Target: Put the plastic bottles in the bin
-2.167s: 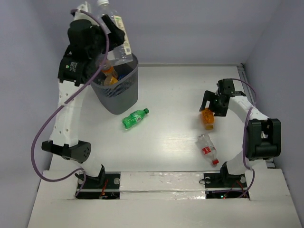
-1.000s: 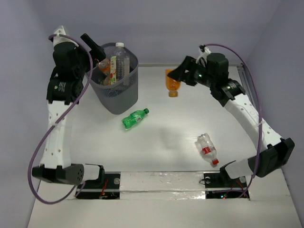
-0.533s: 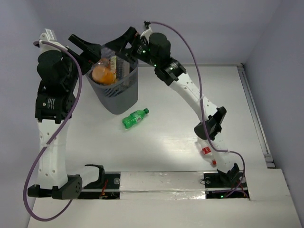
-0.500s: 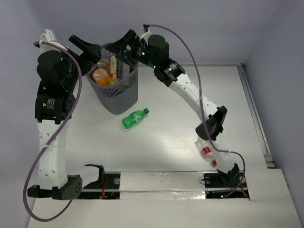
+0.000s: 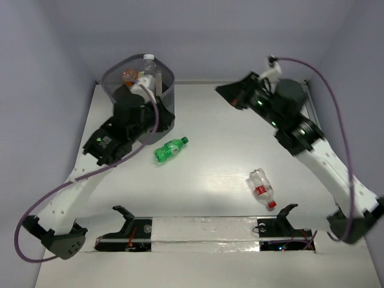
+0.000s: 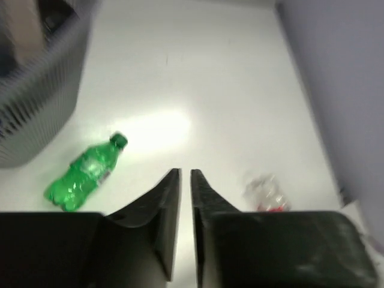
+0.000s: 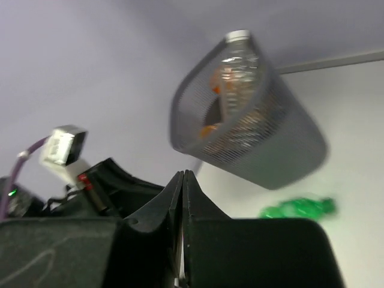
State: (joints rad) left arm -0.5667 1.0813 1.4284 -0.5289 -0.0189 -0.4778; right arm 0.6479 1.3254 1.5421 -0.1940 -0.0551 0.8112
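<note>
The bin (image 5: 167, 96), far left, holds a white-capped bottle (image 5: 149, 62) and an orange bottle (image 5: 129, 75). A green bottle (image 5: 170, 149) and a red-labelled bottle (image 5: 262, 188) lie on the table (image 5: 228, 150). Both arms have left the bin. The left gripper (image 6: 185, 174) is now narrowed and empty, and the right gripper (image 7: 182, 174) is pressed together.

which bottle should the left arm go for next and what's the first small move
Probably open the left gripper and swing it down toward the green bottle. Its jaws are shut and empty above the table. That bottle lies loose just beside the bin, closer to this arm than the clear red-labelled bottle farther right.
</note>
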